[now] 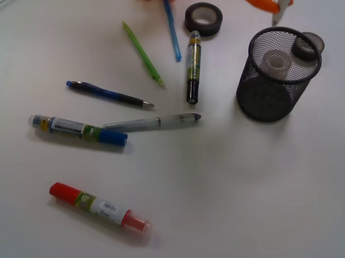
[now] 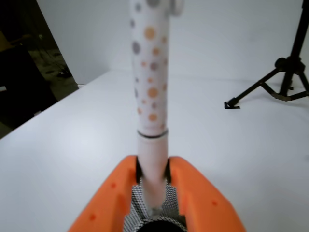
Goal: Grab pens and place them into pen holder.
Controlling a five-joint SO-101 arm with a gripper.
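My gripper (image 2: pixel 153 174) is shut on a white pen (image 2: pixel 152 96) dotted with orange and grey, held upright. Right below its tip is the black wire-mesh pen holder (image 2: pixel 137 205). In the front view the gripper (image 1: pixel 278 1) hangs at the top edge with the white pen (image 1: pixel 280 13) pointing down just behind the holder's (image 1: pixel 276 76) rim. On the table to the left lie a lime green pen (image 1: pixel 142 53), a light blue pen (image 1: pixel 172 30), a dark blue pen (image 1: pixel 108 94) and a silver-grey pen (image 1: pixel 153 122).
A black tape roll (image 1: pixel 203 18) lies behind the pens. Three thick markers lie about: a yellow-and-black one (image 1: pixel 193 67), a blue-capped one (image 1: pixel 79 129) and a red one (image 1: pixel 99 207). A tripod (image 2: pixel 285 77) stands on the far side of the table.
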